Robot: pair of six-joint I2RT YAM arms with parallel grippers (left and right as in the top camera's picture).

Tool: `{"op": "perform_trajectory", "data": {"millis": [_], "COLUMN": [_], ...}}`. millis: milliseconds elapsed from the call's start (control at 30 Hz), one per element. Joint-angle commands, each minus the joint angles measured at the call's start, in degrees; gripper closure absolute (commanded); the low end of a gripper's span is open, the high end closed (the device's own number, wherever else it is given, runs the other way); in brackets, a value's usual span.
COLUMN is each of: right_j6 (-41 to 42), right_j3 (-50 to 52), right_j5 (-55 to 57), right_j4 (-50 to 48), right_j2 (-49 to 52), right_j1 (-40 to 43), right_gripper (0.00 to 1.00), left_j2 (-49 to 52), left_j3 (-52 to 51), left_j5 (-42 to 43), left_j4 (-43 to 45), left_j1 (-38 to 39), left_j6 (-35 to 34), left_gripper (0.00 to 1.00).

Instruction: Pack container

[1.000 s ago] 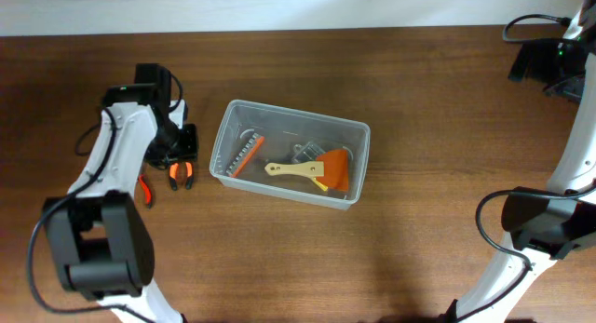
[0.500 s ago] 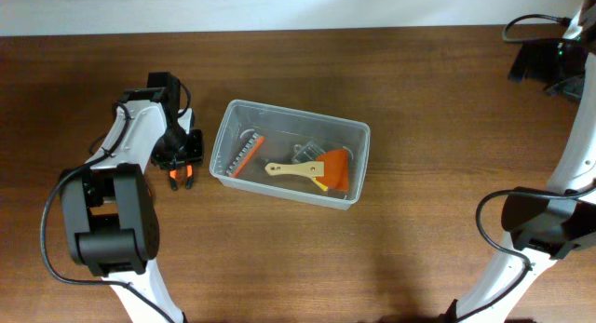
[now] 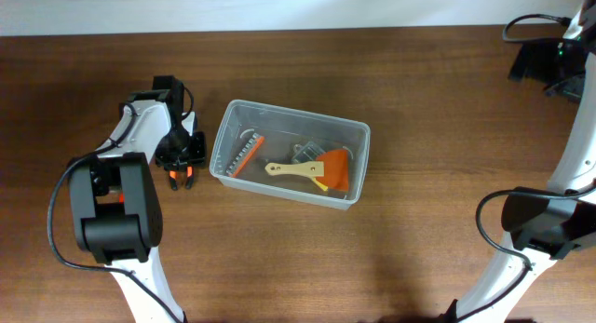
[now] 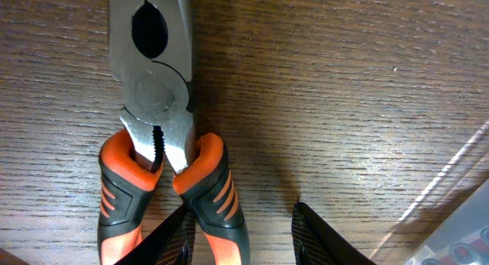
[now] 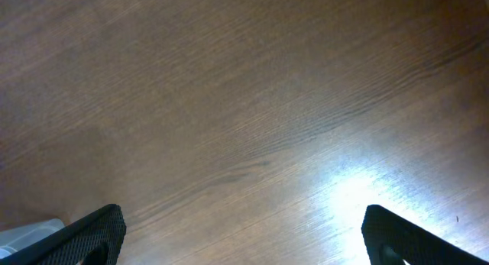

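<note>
The orange-and-black-handled pliers [image 4: 160, 120] lie on the wooden table, just left of the clear plastic container [image 3: 291, 110]; they also show in the overhead view [image 3: 180, 175]. My left gripper [image 4: 248, 238] is open and low over them, its fingers on either side of the right handle. It also shows in the overhead view [image 3: 182, 148]. The container holds an orange scraper with a wooden handle [image 3: 328, 169], a red-and-grey tool [image 3: 247, 156] and a metal part [image 3: 305, 153]. My right gripper [image 5: 244, 234] is open and empty over bare table.
The container's left wall stands close to the right of the left gripper, its corner in the left wrist view [image 4: 470, 219]. The right arm [image 3: 545, 58] is at the far right back corner. A white wall edge runs along the table's back.
The left arm has come down toward the pliers, and its gripper now sits over the pliers' handles. The pliers, container and right arm have not moved.
</note>
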State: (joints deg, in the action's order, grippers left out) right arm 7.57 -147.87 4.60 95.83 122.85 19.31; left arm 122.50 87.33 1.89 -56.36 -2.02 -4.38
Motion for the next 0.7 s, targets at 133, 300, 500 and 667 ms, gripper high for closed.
{"op": "perform_trajectory", "data": {"millis": [133, 300, 500, 667], "right_j6": [0.4, 0.4, 0.4, 0.4], "right_j3": [-0.7, -0.7, -0.7, -0.7], "right_j5": [-0.1, -0.1, -0.1, -0.1], "right_j4": [-0.1, -0.1, -0.1, -0.1], "right_j2": [-0.6, -0.6, -0.6, -0.6], "right_j1": [0.2, 0.2, 0.2, 0.2], "right_gripper": [0.01, 0.01, 0.01, 0.01], "left_j2": [3.4, 3.4, 3.4, 2.2], "left_j3": [0.1, 0.1, 0.1, 2.9], "left_j5": [0.6, 0.3, 0.3, 0.2], "left_j4": [0.9, 0.9, 0.7, -1.4], "left_j1": [-0.1, -0.1, -0.1, -0.6], "left_j6": [-1.2, -1.2, -1.2, -1.2], "left_gripper": [0.67, 0.79, 0.96, 0.98]}}
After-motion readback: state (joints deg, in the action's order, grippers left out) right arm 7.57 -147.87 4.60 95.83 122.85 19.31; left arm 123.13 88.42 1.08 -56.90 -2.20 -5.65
